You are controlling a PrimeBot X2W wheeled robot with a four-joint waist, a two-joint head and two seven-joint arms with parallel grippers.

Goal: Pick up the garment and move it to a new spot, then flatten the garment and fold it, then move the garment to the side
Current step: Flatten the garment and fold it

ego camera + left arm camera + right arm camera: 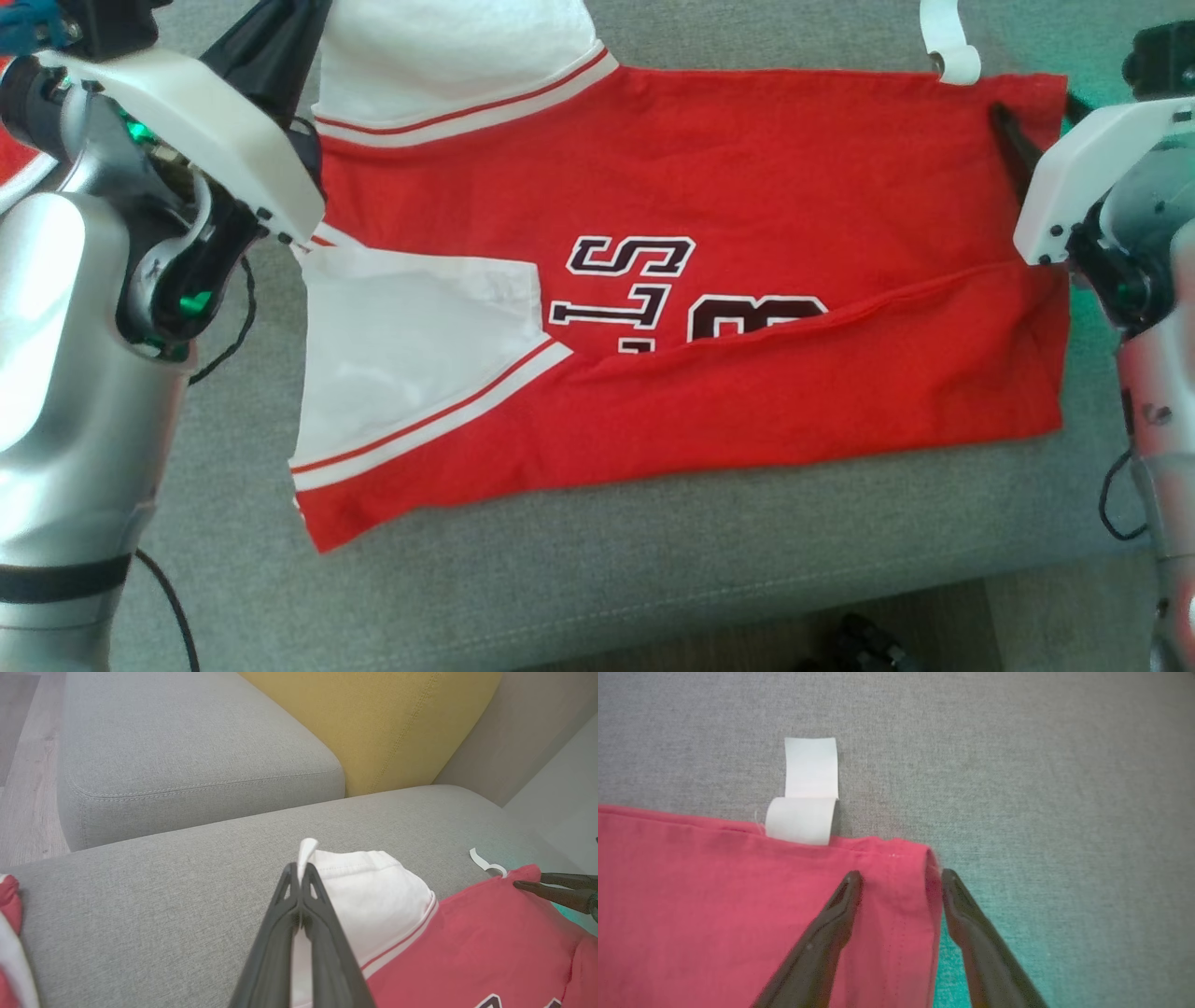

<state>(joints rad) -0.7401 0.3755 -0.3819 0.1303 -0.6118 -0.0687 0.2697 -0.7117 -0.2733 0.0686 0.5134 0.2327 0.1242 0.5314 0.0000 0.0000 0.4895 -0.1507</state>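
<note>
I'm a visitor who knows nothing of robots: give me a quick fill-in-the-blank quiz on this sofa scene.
1. The red fabric jersey with black lettering lies on a ___ fabric sofa seat.
2. The left end effector is shut on the jersey's ___ sleeve.
3. The right end effector is ___, astride the jersey's corner.
4. Beyond the seat stands a ___ fabric cushion.
Missing words: grey; white; open; yellow.

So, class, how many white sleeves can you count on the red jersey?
2. The upper sleeve lies at the head view's top edge; the lower sleeve lies over the jersey at its lower left.
</note>
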